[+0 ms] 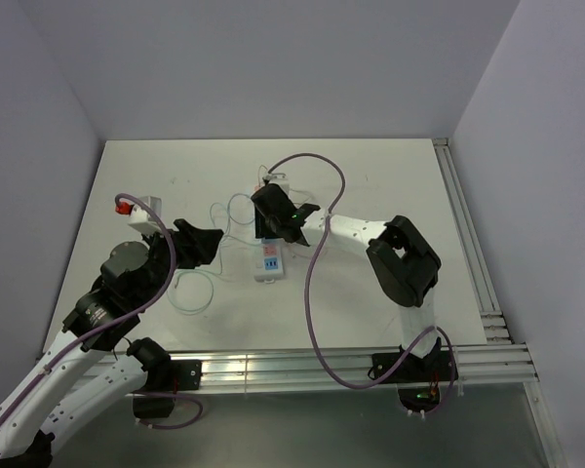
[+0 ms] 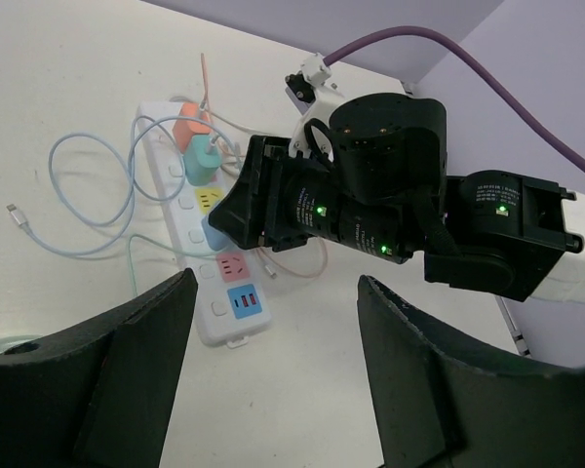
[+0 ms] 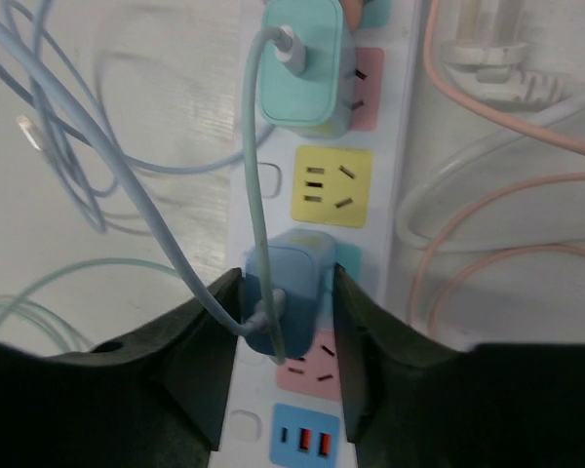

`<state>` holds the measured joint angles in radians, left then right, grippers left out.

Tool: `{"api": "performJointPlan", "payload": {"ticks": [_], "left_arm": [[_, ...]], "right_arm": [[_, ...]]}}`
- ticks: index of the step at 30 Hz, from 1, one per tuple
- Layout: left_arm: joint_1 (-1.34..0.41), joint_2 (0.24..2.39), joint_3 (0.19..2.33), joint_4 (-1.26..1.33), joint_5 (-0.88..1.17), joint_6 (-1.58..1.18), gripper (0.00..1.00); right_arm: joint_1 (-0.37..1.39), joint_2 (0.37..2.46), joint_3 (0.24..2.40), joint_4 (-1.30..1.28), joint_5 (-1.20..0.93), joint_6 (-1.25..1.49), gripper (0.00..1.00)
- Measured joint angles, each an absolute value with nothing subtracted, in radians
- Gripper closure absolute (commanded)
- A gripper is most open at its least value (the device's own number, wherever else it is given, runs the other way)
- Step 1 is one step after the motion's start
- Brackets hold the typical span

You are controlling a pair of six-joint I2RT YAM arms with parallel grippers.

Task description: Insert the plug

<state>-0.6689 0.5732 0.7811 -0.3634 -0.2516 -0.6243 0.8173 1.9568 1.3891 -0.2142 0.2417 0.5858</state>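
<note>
White table (image 1: 390, 185); blue plug (image 3: 288, 288) upright on strip (image 3: 396, 166), seemingly in right pincer (image 3: 286, 331)

Cable loops (image 2: 129, 185) clutter left of the power strip (image 1: 269, 265), the right arm (image 1: 356, 229) bars its right; near side open

Robotics lab, white table (image 1: 390, 175), plain partition walls (image 1: 273, 58), aluminium rails (image 1: 302, 370)
</note>
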Motion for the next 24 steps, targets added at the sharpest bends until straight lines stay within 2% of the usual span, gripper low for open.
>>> {"api": "performJointPlan", "payload": {"ticks": [5, 7, 8, 10, 11, 13, 19, 24], "left_arm": [[-0.668, 0.574, 0.781, -0.381, -0.261, -0.644, 0.23], [-0.668, 0.576, 0.781, -0.386, -0.264, -0.652, 0.18], [-0.668, 0.579, 0.781, -0.386, -0.267, -0.659, 0.16], [-0.667, 0.587, 0.781, -0.387, -0.27, -0.673, 0.11], [-0.667, 0.592, 0.781, -0.387, -0.27, -0.677, 0.08], [-0.666, 0.604, 0.78, -0.387, -0.267, -0.689, 0.0], [-0.639, 0.641, 0.717, -0.338, -0.17, -0.715, 0.01], [-0.58, 0.645, 0.593, -0.22, -0.005, -0.782, 0.01]], "right_arm": [[0.815, 1.957, 1.399, -0.293, 0.245, 0.543, 0.27], [0.814, 1.954, 1.399, -0.316, 0.247, 0.525, 0.21], [0.814, 1.948, 1.399, -0.325, 0.247, 0.52, 0.13], [0.813, 1.921, 1.391, -0.342, 0.246, 0.51, 0.13], [0.813, 1.889, 1.375, -0.345, 0.245, 0.508, 0.0], [0.813, 1.8, 1.318, -0.342, 0.244, 0.508, 0.0], [0.813, 1.435, 1.044, -0.317, 0.24, 0.56, 0.0], [0.813, 1.258, 0.799, -0.27, 0.213, 0.607, 0.0]]}}
